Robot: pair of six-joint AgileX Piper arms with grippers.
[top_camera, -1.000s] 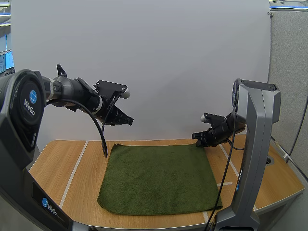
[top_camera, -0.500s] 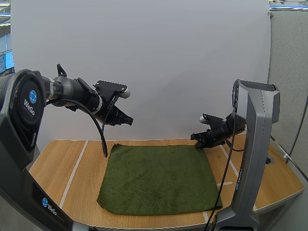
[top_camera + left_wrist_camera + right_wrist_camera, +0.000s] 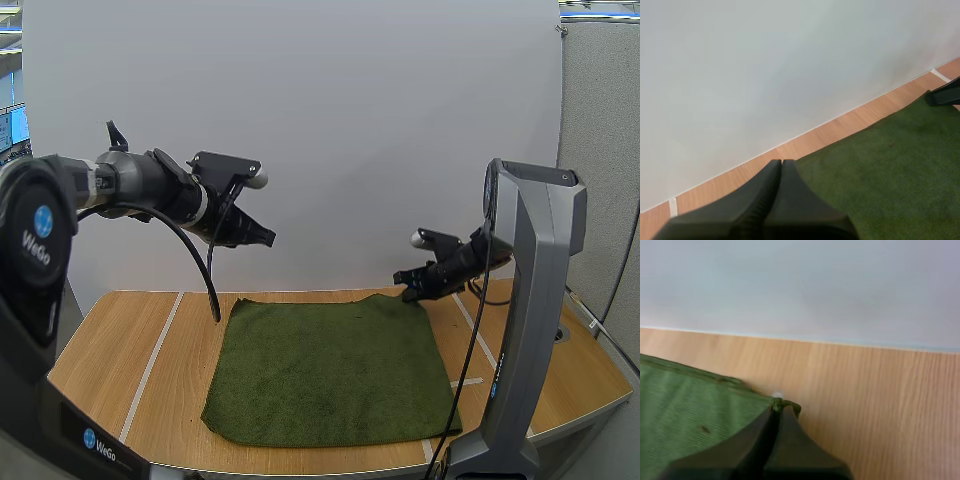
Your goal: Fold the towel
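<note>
Both arms shift up a bit: right gripper (image 3: 408,284) clamps far right corner of green towel (image 3: 330,365), left gripper (image 3: 268,238) hovers above table (image 3: 120,340), fingers together, empty.

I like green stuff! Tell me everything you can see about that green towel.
The towel is dark green, fuzzy cloth, roughly square, lying flat and unfolded on the wooden table. The right claw pinches its far right corner between its tips. The left claw hangs shut above its far left corner, not touching.
</note>
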